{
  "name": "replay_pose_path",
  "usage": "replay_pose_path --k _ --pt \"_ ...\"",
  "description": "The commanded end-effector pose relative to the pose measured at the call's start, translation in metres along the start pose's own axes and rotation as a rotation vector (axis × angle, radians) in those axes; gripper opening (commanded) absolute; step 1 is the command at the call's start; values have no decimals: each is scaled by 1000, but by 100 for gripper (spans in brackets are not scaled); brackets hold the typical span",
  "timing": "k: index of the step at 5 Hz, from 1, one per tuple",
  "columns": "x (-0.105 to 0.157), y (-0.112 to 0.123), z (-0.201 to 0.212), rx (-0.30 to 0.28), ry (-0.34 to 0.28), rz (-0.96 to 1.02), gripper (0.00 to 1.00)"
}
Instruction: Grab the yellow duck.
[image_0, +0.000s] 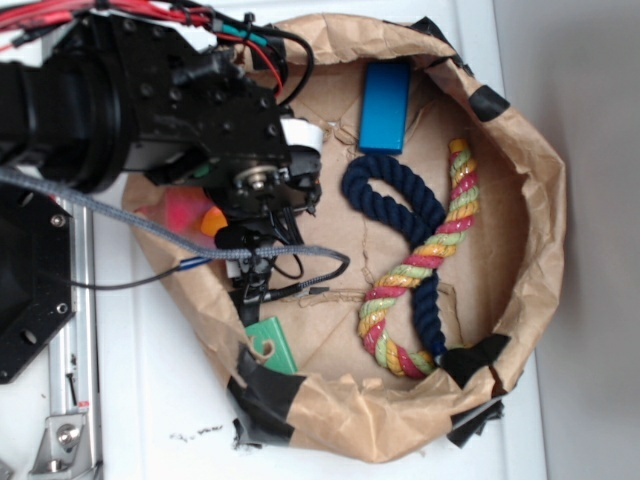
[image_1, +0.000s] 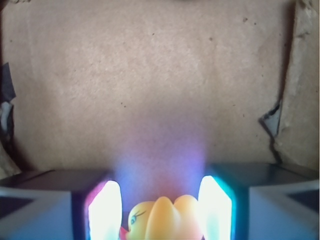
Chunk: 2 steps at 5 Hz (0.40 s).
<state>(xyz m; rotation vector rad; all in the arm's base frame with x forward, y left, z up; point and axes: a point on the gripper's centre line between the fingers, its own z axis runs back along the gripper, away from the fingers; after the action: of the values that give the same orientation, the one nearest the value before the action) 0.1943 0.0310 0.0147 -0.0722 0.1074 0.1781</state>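
Note:
The yellow duck (image_1: 162, 220) sits between my gripper's (image_1: 160, 187) two glowing fingers at the bottom of the wrist view. Its body presses the right finger (image_1: 215, 210) and its red-orange beak meets the left finger (image_1: 105, 212). Brown paper fills the view beyond the fingertips. In the exterior view the black arm covers the gripper, and only an orange-yellow bit of the duck (image_0: 208, 222) shows under it, at the left inside the paper nest.
A brown paper nest (image_0: 540, 200) with black tape on its rim holds a blue block (image_0: 385, 105), a navy rope (image_0: 395, 195), a yellow-pink-green twisted rope (image_0: 430, 260) and a green block (image_0: 270, 345). Cables hang from the arm.

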Motion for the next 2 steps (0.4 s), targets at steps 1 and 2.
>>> replay_pose_path --k 1,2 --pt "-3 1 29 89 -98 -43 0" --pt "16 -9 81 121 -289 -42 0"
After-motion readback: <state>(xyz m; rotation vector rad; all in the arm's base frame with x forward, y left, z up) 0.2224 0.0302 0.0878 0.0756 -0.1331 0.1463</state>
